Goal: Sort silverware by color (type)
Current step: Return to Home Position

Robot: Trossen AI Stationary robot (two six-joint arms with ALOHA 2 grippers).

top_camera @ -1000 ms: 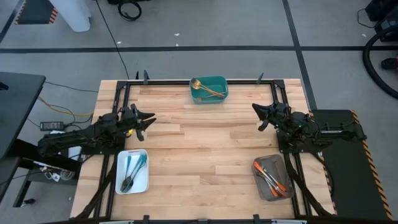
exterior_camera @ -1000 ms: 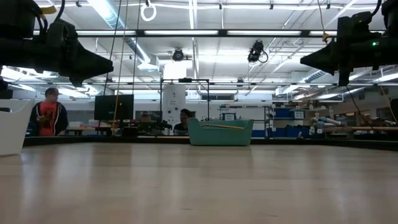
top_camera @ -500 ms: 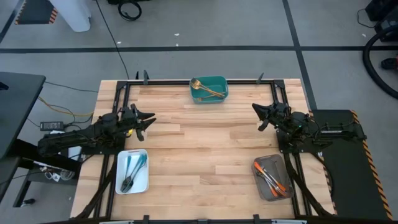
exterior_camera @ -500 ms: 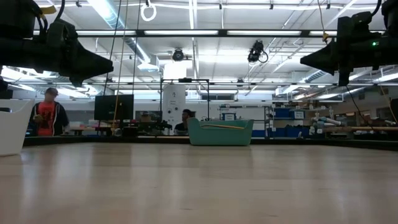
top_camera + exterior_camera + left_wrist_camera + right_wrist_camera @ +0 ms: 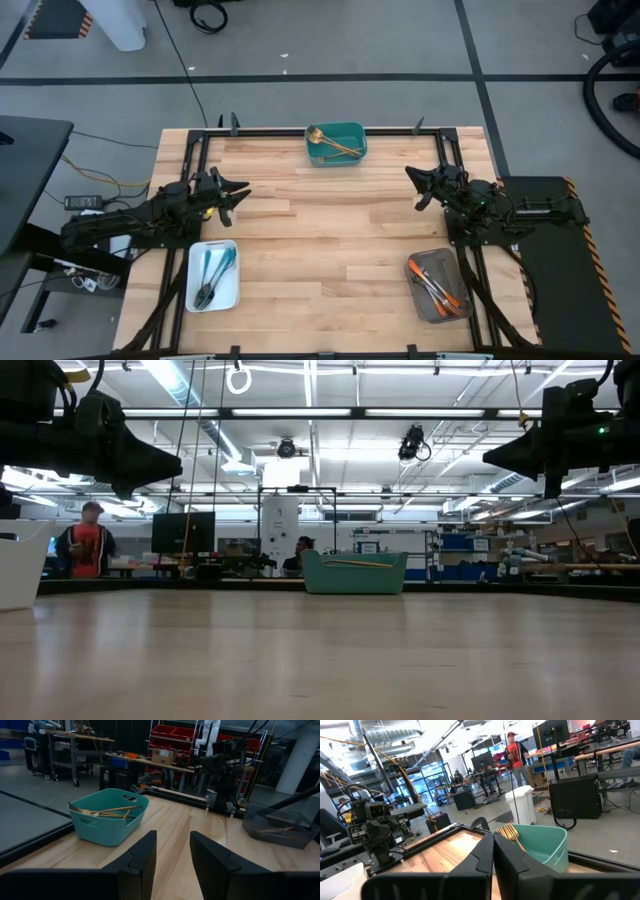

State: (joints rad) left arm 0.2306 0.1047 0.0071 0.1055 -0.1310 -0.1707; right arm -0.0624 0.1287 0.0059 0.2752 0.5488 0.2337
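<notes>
At 9 o'clock above the desk, the left tool, raised off the wood, fingers parted by a narrow gap; at 3 o'clock, the right tool, likewise raised, fingers pressed together; both pointed toward the desk's middle. Silverware lying in three trays, well apart from both tools: gold pieces in the teal tray at the 12 o'clock edge; blue-handled pieces in the white tray near 7 o'clock; orange-handled pieces in the grey tray near 5 o'clock.
</notes>
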